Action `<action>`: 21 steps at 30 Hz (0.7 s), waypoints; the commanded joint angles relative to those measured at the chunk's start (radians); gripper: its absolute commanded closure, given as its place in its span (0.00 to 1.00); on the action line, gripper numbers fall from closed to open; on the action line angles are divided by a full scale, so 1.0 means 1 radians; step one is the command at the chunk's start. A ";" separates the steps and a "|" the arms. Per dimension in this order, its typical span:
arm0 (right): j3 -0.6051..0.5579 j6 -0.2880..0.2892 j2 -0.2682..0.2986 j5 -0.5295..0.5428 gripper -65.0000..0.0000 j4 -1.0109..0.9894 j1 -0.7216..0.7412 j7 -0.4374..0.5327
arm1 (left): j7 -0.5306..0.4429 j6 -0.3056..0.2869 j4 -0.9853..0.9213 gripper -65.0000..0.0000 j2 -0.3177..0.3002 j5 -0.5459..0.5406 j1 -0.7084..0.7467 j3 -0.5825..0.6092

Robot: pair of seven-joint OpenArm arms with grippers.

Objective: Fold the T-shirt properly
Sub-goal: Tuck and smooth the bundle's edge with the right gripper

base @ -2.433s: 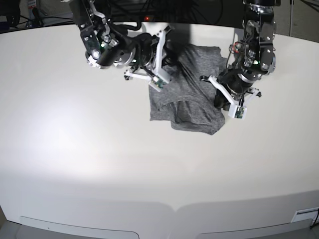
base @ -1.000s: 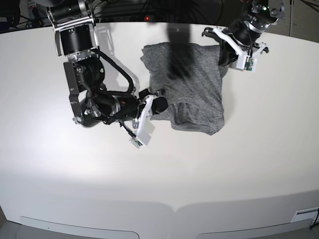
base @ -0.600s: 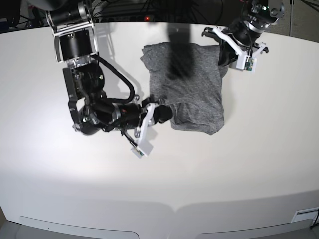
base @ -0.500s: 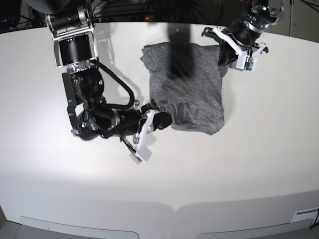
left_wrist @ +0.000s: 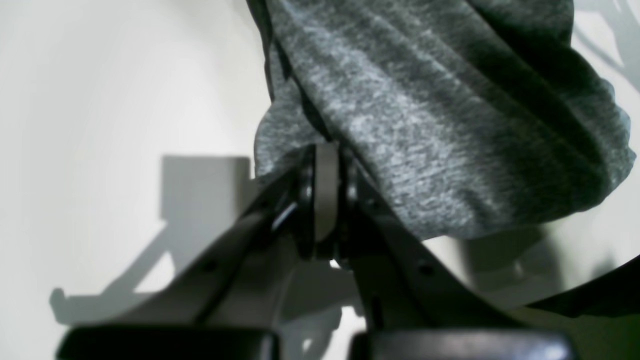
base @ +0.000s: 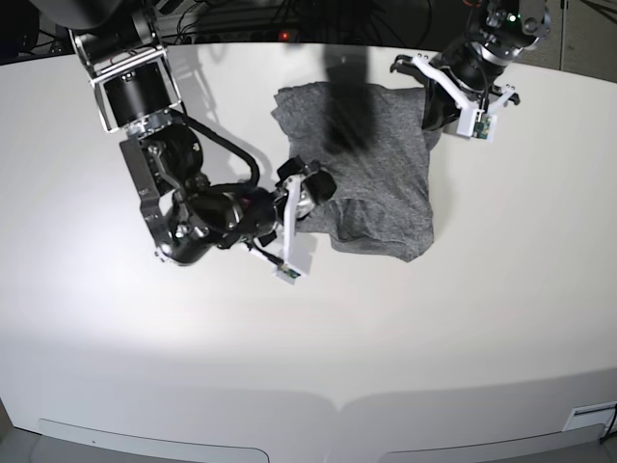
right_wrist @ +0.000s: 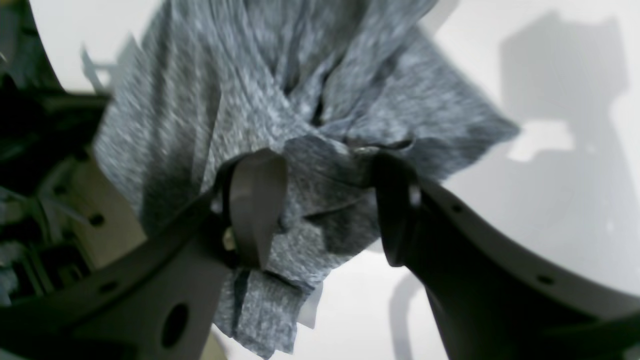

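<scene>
Base view: my right gripper [base: 310, 193] gapes wide around the T-shirt's [base: 371, 164] near-left edge, gripping nothing; left gripper [base: 436, 108] stays pinched on the far-right corner.

base: high, looking down on the whole table [base: 116, 347] | wrist views: close, along their fingers | shared: the T-shirt [base: 376, 164] [left_wrist: 430, 125] [right_wrist: 280, 100], far centre

Broad white matte table [base: 405, 328] with curved front edge fills base view. Bright glare patch on left part of surface. Dark cables [base: 241, 29] bunched behind far edge, small red light [base: 283, 36] among them. Pale grey panels [base: 154, 442] along bottom edge. White label [base: 588, 420] at lower right corner.
</scene>
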 commanded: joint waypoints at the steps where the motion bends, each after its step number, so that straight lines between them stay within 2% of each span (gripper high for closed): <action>1: 0.001 -0.020 -0.005 0.015 0.50 0.015 0.025 0.014 | -0.022 -0.008 0.020 1.00 0.000 -0.007 0.000 0.000; 5: 0.001 -0.056 -0.036 -0.079 0.50 -0.002 0.025 0.032 | -0.023 -0.007 0.020 1.00 0.000 0.031 0.000 0.000; 9: 0.001 -0.063 -0.056 -0.120 0.58 -0.058 0.025 0.048 | -0.023 -0.006 0.020 1.00 0.000 0.056 0.000 0.000; 11: 0.001 -0.063 -0.067 -0.130 0.64 -0.084 0.025 0.047 | -0.023 -0.006 0.020 1.00 0.000 0.056 0.000 0.000; 15: 0.001 -0.062 -0.068 -0.134 0.86 -0.095 0.029 0.047 | -0.023 -0.006 0.020 1.00 0.000 0.056 0.000 0.000; 17: 0.002 -0.062 -0.067 -0.134 0.94 -0.094 0.039 0.045 | -0.023 -0.006 0.020 1.00 0.000 0.056 0.000 0.000; 21: 0.004 -0.062 -0.066 -0.134 0.96 -0.088 0.078 -0.013 | -0.023 -0.006 0.020 1.00 0.000 0.056 0.000 0.000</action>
